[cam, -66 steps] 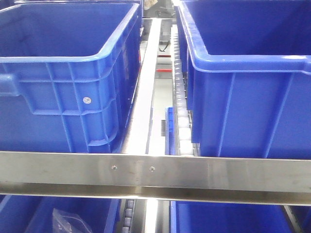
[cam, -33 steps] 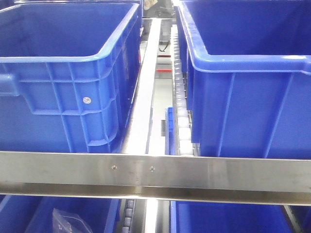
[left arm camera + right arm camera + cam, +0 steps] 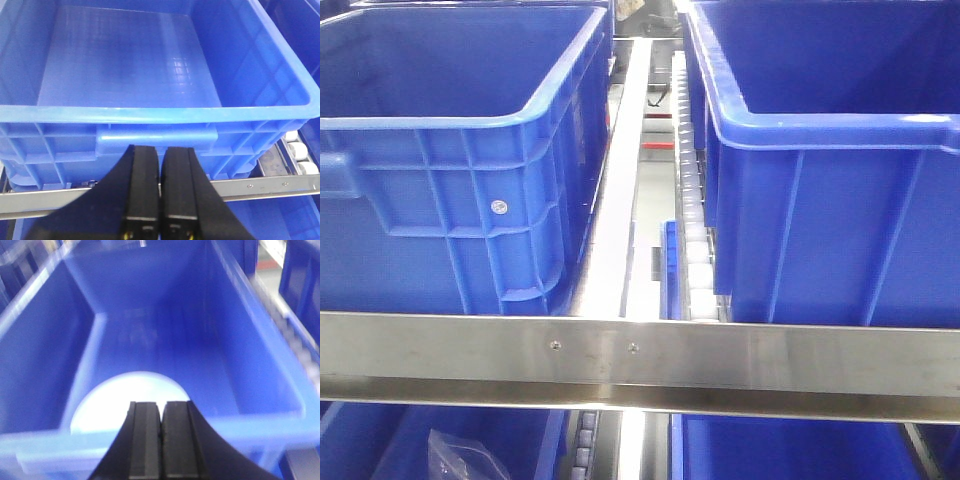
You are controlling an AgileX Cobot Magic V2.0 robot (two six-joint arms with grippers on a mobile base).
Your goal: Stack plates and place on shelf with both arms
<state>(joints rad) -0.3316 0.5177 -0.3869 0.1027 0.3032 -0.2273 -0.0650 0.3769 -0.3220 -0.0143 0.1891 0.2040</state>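
The steel shelf rail (image 3: 640, 360) is faced closely by the front view, two blue bins (image 3: 460, 160) seen behind it. The same rail (image 3: 280, 186) is seen from above in the left wrist view; a bin interior (image 3: 165, 340) with a white plate is seen by the blurred right wrist view.

We see our left end effector (image 3: 159, 190) and right end effector (image 3: 160, 440) as matte black, with flat rectangular fingers.

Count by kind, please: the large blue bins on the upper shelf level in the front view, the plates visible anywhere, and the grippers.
Large blue bins: 2 (left bin, right bin)
Plates: 1 (plate, blurred)
Grippers: 2 (left gripper, right gripper)
Total: 5
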